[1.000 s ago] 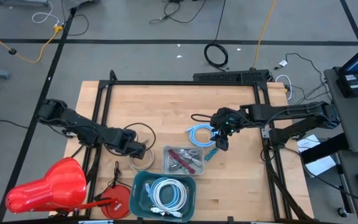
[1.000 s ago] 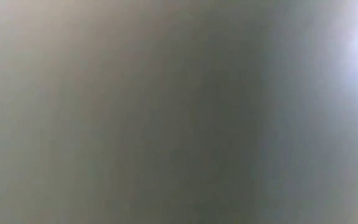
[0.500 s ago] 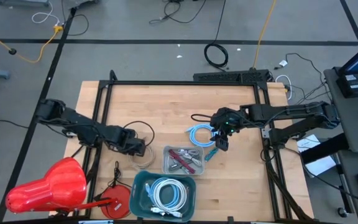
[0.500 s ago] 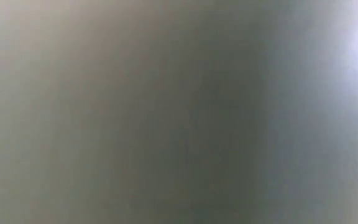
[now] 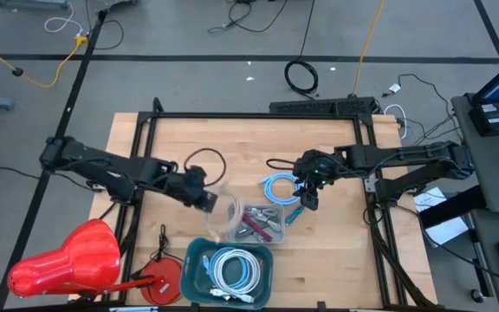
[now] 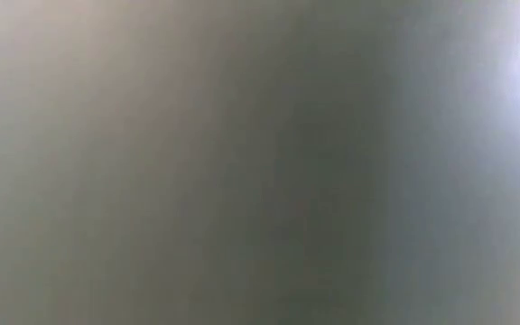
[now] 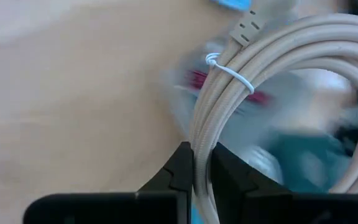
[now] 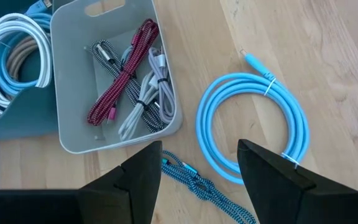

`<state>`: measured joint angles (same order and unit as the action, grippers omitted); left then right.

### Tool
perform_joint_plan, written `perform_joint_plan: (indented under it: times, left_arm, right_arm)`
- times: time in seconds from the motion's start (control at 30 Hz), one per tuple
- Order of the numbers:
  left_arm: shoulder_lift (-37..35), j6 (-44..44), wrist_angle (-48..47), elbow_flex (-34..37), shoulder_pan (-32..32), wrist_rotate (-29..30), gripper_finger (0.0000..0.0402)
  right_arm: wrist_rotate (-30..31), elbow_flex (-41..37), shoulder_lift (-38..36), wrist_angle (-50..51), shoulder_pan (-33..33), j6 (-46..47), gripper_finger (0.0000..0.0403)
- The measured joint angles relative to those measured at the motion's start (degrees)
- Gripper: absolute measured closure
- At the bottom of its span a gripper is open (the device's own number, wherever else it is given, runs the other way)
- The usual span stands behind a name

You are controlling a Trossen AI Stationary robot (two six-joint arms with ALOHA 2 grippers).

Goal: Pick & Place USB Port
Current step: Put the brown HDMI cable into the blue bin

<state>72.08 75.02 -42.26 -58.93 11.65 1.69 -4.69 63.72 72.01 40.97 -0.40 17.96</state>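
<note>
A beige USB cable coil (image 7: 278, 43), bound by a white twist tie (image 7: 230, 70), sits in my left gripper (image 7: 199, 163), which is shut on it. In the high view this gripper (image 5: 208, 199) is at the left edge of the grey bin (image 5: 232, 208), and the coil (image 5: 225, 217) shows as a pale blur beside it. My right gripper (image 5: 308, 201) hovers open right of the bin, with nothing between its fingers (image 8: 197, 168). A light blue cable coil (image 8: 253, 124) lies flat on the table beneath it. The low view shows only blur. My left gripper pinches the coil's bundled strands (image 7: 199, 146) between its two fingers, several strands together, a short way below the twist tie. The loop arcs away beyond the fingertips, with its plug (image 7: 247, 25) just past the twist tie. In the high view the coil looks lifted off the table.
The grey bin (image 8: 64, 74) holds red, black-and-white and grey cables. A teal bin (image 5: 193, 260) near the front edge holds white and pale blue coils. A teal braided cable (image 8: 194, 180) lies by the right gripper. A red object (image 5: 68, 260) and a red disc (image 5: 163, 282) sit at the front left.
My left gripper has moved toward the table's right edge, up to the grey bin. The beige coil, which lay on the table in front of it a second ago, has come along and is now off the wood beside the bin.
</note>
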Motion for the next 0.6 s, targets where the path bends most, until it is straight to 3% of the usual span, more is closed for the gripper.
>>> perform_joint_plan:
  times: [0.3, 0.47, 0.6]
  left_arm:
    - [16.6, 2.0, -7.2, -16.2, 12.6, -0.7, 0.0370]
    - [25.5, 4.5, -7.7, -18.4, 16.2, -1.7, 0.0370]
    - [28.5, 7.2, -7.4, -18.7, 19.0, -2.4, 0.0370]
  right_arm:
    - [0.2, 0.0, 0.0, -0.4, 0.0, -0.1, 0.0202]
    - [0.3, 0.0, 0.0, -0.7, 0.0, -0.4, 0.0202]
    - [0.3, 0.0, 0.0, -0.6, 0.0, -0.4, 0.0202]
